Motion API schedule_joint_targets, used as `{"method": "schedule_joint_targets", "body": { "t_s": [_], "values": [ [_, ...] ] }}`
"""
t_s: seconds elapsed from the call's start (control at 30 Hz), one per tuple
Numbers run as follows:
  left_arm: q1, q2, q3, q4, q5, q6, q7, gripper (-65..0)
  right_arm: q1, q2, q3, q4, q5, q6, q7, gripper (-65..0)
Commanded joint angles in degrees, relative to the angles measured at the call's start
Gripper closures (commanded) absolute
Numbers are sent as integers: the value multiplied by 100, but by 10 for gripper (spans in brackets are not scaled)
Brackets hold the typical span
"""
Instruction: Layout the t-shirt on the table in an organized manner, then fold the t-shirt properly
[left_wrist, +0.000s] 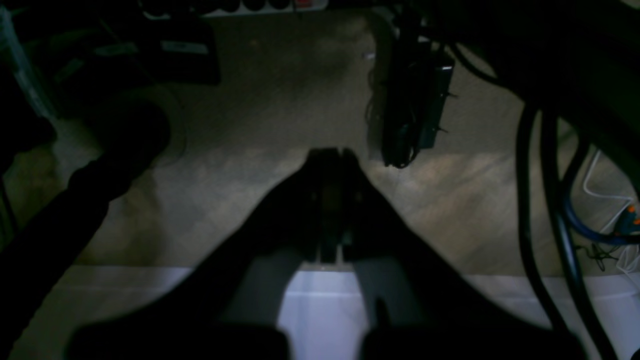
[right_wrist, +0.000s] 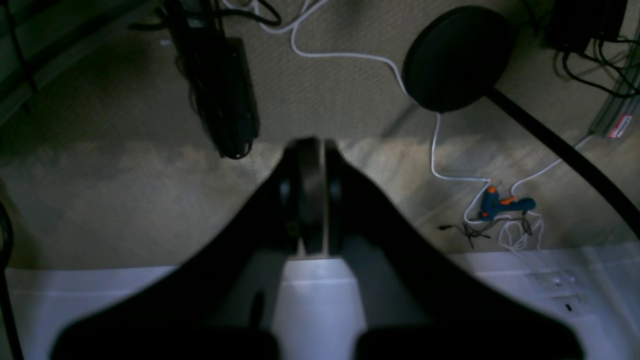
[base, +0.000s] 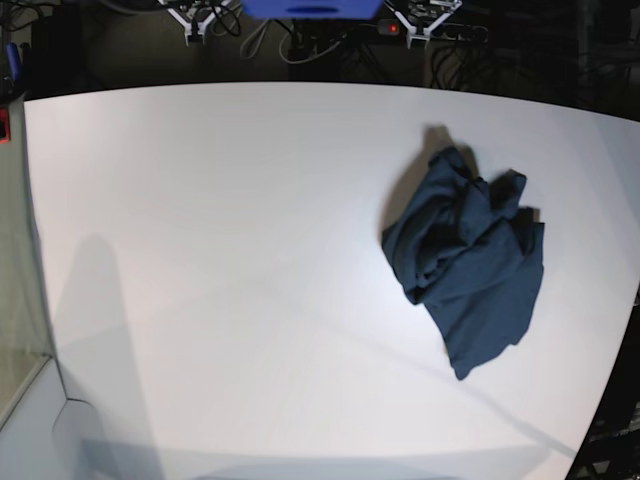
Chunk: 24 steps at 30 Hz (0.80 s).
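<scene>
the t-shirt (base: 466, 258) is crumpled on the right side of the table (base: 220, 250), nearer the left arm. left gripper (left_wrist: 332, 152) and right gripper (right_wrist: 311, 142) both closed, empty, off the table.

We list a plain dark navy-blue cloth t-shirt (base: 465, 262), unpatterned; a smooth matte white table (base: 220, 250); black gripper fingers (right_wrist: 300, 200); a blue-and-orange tool (right_wrist: 502, 205) on beige speckled carpet (right_wrist: 125, 200), beside a white cable (right_wrist: 350, 55).
</scene>
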Motion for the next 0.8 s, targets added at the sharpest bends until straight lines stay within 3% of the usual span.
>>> {"method": "schedule_joint_targets", "body": {
  "t_s": [0.0,0.77],
  "values": [
    [41,-13,1,4,3,60,-15,-4,-38,32,12,26,29,71,12,0],
    [120,-22,1,40,3,60,-15,-4,-38,32,12,26,29,71,12,0]
  ]
}}
